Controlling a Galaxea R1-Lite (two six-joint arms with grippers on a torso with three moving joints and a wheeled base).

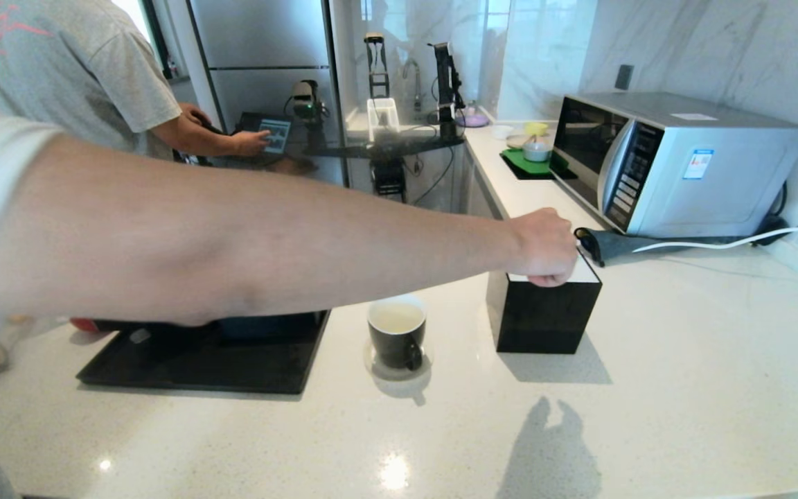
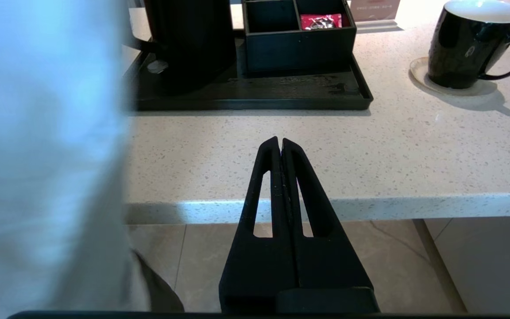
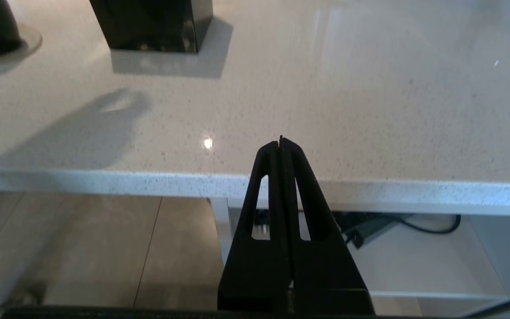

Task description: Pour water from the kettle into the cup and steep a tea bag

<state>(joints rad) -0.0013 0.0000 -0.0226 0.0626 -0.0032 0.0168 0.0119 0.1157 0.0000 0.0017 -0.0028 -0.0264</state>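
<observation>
Marble walls [image 1: 717,55], speckled countertop [image 1: 683,388]

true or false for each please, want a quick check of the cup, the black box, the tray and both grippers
1. The cup stands upright on a coaster. True.
2. A person's hand rests on top of the black box. True.
3. The left gripper holds the cup. False: it is shut on nothing, near the counter's front edge.
4. The kettle lies on its side on the counter. False: it stands upright on the black tray.
5. The right gripper is open. False: it is shut.
</observation>
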